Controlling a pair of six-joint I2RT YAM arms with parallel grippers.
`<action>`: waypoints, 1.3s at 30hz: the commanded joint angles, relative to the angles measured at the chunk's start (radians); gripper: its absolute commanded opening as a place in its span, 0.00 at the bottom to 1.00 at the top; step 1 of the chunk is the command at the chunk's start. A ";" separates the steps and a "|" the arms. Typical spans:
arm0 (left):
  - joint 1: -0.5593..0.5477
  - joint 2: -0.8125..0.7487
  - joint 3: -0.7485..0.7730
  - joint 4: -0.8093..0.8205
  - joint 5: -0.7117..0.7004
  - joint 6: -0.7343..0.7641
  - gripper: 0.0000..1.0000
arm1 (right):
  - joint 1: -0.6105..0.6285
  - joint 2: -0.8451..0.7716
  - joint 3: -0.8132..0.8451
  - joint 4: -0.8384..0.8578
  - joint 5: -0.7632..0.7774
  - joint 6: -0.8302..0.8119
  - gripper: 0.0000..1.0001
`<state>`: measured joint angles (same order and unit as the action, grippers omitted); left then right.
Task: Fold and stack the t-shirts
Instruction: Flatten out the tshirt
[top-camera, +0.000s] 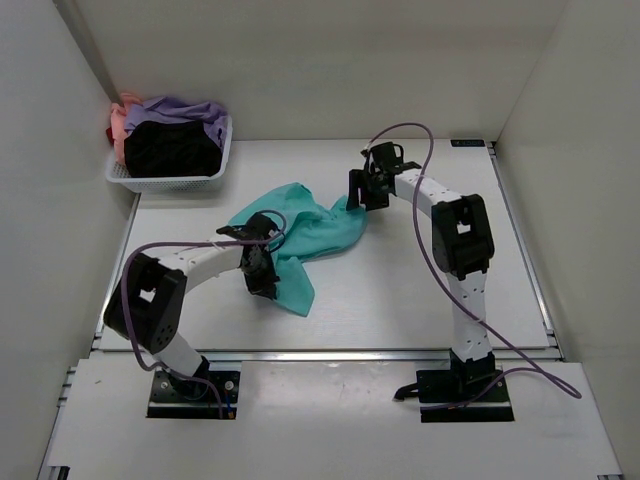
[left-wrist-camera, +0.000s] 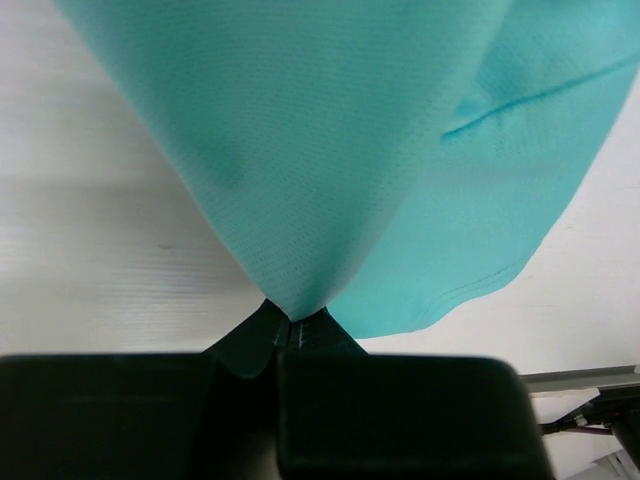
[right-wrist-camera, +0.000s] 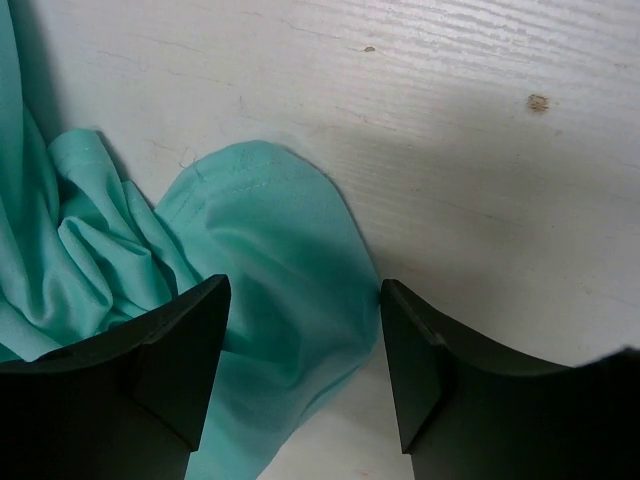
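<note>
A teal t-shirt (top-camera: 300, 235) lies crumpled in the middle of the table. My left gripper (top-camera: 262, 268) is shut on a pinch of its cloth near the lower left part; in the left wrist view the teal t-shirt (left-wrist-camera: 330, 150) rises out of the closed left gripper (left-wrist-camera: 293, 318). My right gripper (top-camera: 357, 192) is open at the shirt's right end. In the right wrist view a rounded fold of the teal t-shirt (right-wrist-camera: 285, 260) lies between the spread fingers of the right gripper (right-wrist-camera: 303, 300). More t-shirts (top-camera: 172, 130), black, purple and pink, fill the basket.
A white mesh basket (top-camera: 170, 182) stands at the table's far left corner against the wall. White walls close in the table on the left, back and right. A purple cable (top-camera: 425, 190) loops above the right arm.
</note>
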<state>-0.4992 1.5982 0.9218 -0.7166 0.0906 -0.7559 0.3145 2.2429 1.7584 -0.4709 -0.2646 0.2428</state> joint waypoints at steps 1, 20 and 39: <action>0.021 -0.079 -0.027 -0.023 -0.014 0.000 0.00 | 0.037 0.032 0.058 -0.025 0.065 -0.023 0.59; 0.234 -0.255 0.364 -0.115 -0.063 0.090 0.00 | -0.078 -0.234 0.270 -0.213 0.248 -0.076 0.00; 0.413 -0.311 0.788 0.008 0.290 -0.256 0.00 | -0.236 -1.076 0.064 -0.404 0.292 -0.091 0.01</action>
<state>-0.0830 1.3075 1.6680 -0.7738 0.3271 -0.9260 0.0959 1.1416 1.8347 -0.8551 0.0326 0.1551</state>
